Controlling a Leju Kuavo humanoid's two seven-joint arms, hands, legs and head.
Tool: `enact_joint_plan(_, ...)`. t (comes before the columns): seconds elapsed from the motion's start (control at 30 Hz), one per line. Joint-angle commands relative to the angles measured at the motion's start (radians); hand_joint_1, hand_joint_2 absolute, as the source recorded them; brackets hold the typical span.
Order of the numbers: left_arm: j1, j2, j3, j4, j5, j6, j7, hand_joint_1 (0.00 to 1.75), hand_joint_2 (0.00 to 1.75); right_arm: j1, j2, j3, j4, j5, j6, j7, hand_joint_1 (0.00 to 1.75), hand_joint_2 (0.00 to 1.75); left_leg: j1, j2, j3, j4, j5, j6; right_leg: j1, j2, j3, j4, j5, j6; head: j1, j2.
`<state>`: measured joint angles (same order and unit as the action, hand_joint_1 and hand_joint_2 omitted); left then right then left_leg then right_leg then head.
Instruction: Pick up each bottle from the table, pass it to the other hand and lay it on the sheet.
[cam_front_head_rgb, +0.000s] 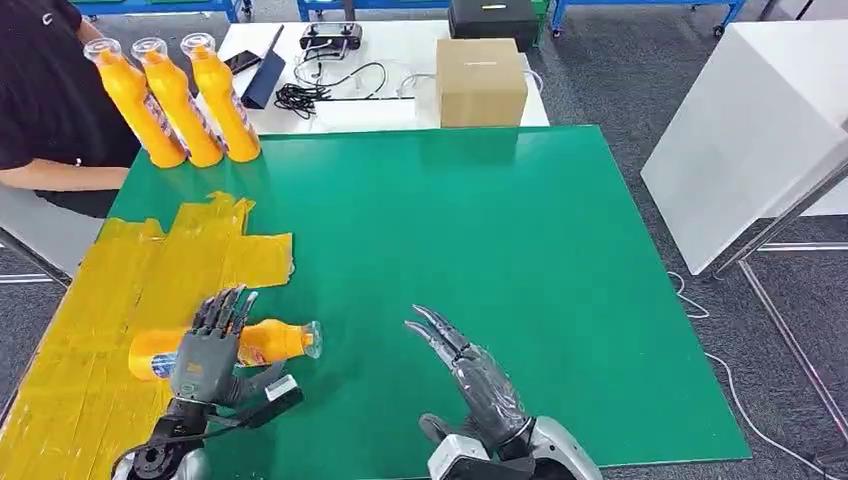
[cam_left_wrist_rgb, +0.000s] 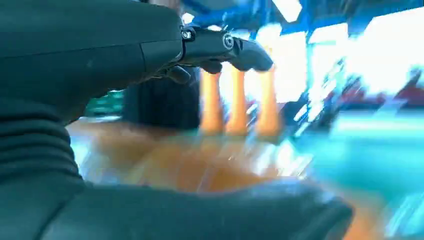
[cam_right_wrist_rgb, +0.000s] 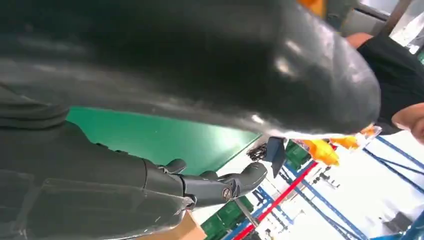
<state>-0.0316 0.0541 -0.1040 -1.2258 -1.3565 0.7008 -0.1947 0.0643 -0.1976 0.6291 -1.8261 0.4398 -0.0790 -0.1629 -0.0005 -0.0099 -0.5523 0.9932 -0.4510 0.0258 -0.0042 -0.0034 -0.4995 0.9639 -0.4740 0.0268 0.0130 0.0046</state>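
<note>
We count four orange bottles in the head view. Three standing bottles (cam_front_head_rgb: 176, 97) are upright in a tight row at the far left corner of the green table (cam_front_head_rgb: 520, 280), each touching its neighbour, clear caps up; the same three show as blurred orange columns in the left wrist view (cam_left_wrist_rgb: 239, 102). The fourth, the lying bottle (cam_front_head_rgb: 270, 340), rests on its side at the near left, its body on the yellow sheet (cam_front_head_rgb: 120, 290) and its capped end reaching out over the green surface. The left hand (cam_front_head_rgb: 207, 348) is over the middle of that bottle, fingers extended across it; they do not grip it, but we cannot tell whether they rest on it. The right hand (cam_front_head_rgb: 470, 370) is near the table's front edge, well apart from the bottle, fingers straight and slightly parted, holding nothing. Beyond the green table we count one cardboard box (cam_front_head_rgb: 481, 81), closed, contents not visible, on a white table (cam_front_head_rgb: 400, 60) beside black cables (cam_front_head_rgb: 310, 95). One person's arm (cam_front_head_rgb: 60, 175) is at the far left.
</note>
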Motion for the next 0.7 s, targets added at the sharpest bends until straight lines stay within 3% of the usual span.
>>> enact_joint_plan(0.03, 0.013, -0.234, 0.350, -0.185, 0.061, -0.003, -0.275, 0.00, 0.00, -0.008, -0.029, 0.028, 0.042, -0.008, -0.013, -0.005, 0.00, 0.00, 0.001, 0.002, 0.000, 0.001, -0.001, 0.000, 0.001, 0.002, 0.000, -0.001, 0.001, 0.000, 0.000, 0.000)
enact_joint_plan(0.13, -0.011, -0.291, 0.446, -0.169, 0.082, -0.003, -0.390, 0.00, 0.00, -0.001, -0.037, 0.034, 0.035, -0.008, -0.020, -0.005, 0.00, 0.00, 0.001, 0.001, -0.002, 0.001, 0.000, -0.001, 0.001, 0.000, -0.001, -0.001, 0.000, 0.000, 0.000, 0.000)
enact_joint_plan(0.33, -0.023, -0.304, 0.479, -0.140, 0.098, -0.003, -0.416, 0.00, 0.00, 0.001, -0.040, 0.036, 0.034, -0.008, -0.024, -0.005, 0.00, 0.00, 0.001, 0.002, -0.001, 0.000, 0.000, -0.001, 0.001, 0.001, -0.001, -0.001, 0.001, 0.000, 0.000, 0.000)
enact_joint_plan(0.43, -0.035, -0.335, 0.506, -0.104, 0.219, -0.003, -0.503, 0.00, 0.00, 0.012, -0.039, 0.035, 0.031, -0.008, -0.034, -0.005, 0.00, 0.00, 0.001, 0.001, -0.002, 0.000, 0.000, -0.001, 0.001, 0.000, -0.002, -0.001, 0.000, 0.000, -0.001, 0.000)
enact_joint_plan(0.53, 0.000, -0.221, 0.209, -0.044, 0.565, -0.037, -0.379, 0.00, 0.00, 0.051, -0.013, 0.015, 0.017, 0.045, -0.070, -0.007, 0.00, 0.00, 0.000, -0.001, -0.001, -0.002, 0.001, 0.000, -0.001, -0.002, -0.001, -0.002, 0.000, 0.000, -0.001, 0.000)
enact_joint_plan(0.57, 0.030, -0.204, 0.118, -0.116, 0.762, -0.194, -0.335, 0.00, 0.00, 0.077, 0.013, 0.002, 0.005, 0.128, -0.143, -0.003, 0.00, 0.00, 0.000, -0.002, 0.000, -0.002, 0.001, -0.001, 0.000, -0.003, 0.000, -0.002, 0.000, 0.000, 0.000, 0.000)
enact_joint_plan(0.63, 0.093, -0.212, 0.043, -0.258, 1.020, -0.396, -0.353, 0.00, 0.00, 0.113, 0.051, -0.017, -0.023, 0.169, -0.246, -0.024, 0.00, 0.00, 0.001, -0.003, -0.003, 0.000, 0.000, -0.001, 0.000, -0.004, -0.002, -0.001, -0.001, 0.000, -0.001, 0.000)
enact_joint_plan(0.7, 0.164, -0.212, -0.045, -0.404, 1.088, -0.451, -0.365, 0.00, 0.00, 0.130, 0.073, -0.028, -0.046, 0.130, -0.300, -0.042, 0.00, 0.00, 0.002, -0.002, -0.003, 0.002, -0.002, -0.002, 0.002, -0.003, -0.002, 0.000, -0.002, 0.000, -0.001, 0.000)
